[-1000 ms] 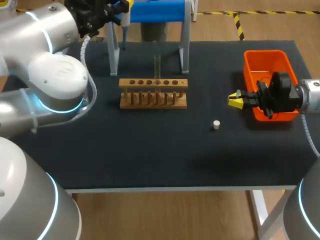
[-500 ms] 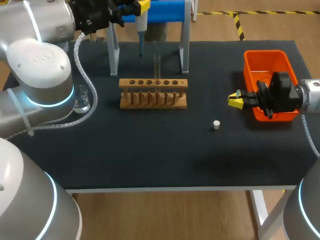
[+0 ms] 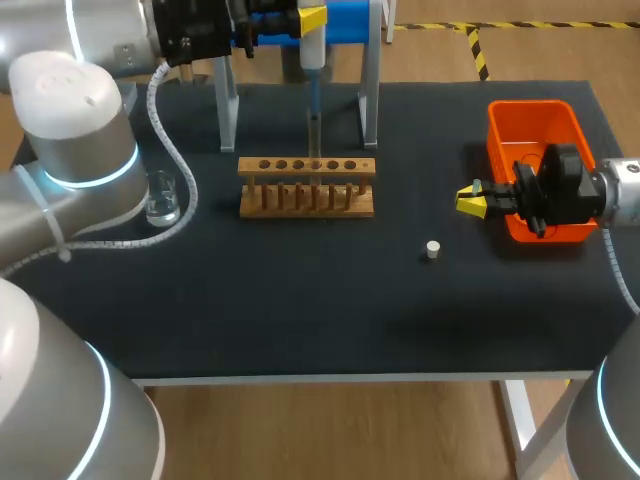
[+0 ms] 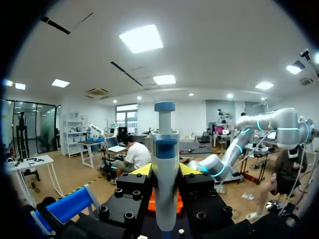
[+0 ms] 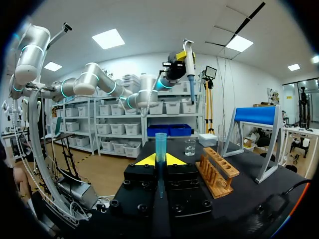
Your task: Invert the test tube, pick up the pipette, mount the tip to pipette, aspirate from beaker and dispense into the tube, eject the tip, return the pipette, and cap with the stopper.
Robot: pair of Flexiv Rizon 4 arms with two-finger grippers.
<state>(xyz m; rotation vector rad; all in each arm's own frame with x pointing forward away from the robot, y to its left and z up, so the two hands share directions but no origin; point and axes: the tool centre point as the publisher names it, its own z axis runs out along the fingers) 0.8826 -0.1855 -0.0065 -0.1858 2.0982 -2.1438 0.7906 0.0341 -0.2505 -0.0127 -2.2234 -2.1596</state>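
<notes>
The left arm's jaws (image 3: pixel 305 18) pinch the pipette (image 3: pixel 313 52) upright at the back of the counter (image 3: pixel 300 310). In the head view its blue tip (image 3: pixel 314 95) only seems to hang over the single test tube (image 3: pixel 314 130), which stands in the fourth hole of the wooden rack (image 3: pixel 307 190). The rack has six holes, and the other five are bare.

In that view the two grey legs of the blue-topped stand (image 3: pixel 368 95) flank the pipette, one on either side, and the rack sits just in front of them. One glass beaker (image 3: pixel 162 198) stands well to the rack's left, partly crossed by the left arm's coiled cable. One white stopper (image 3: pixel 432 250) lies alone on the cloth between the rack and the right arm. That arm's jaws (image 3: pixel 468 200) hover beside the one orange bin (image 3: pixel 535 106), and its wrist covers the bin's near wall.

The left wrist view shows the pipette (image 4: pixel 165 174) clamped between the jaws (image 4: pixel 164 172), with its blue plunger cap above, which the head view crops.

The right wrist view shows that the right jaws (image 5: pixel 160 160) are closed on a slim blue tapered tube (image 5: pixel 160 144). It also shows the rack (image 5: pixel 217 172), the beaker (image 5: pixel 190 147) and the raised pipette (image 5: pixel 188 55) from the side.
</notes>
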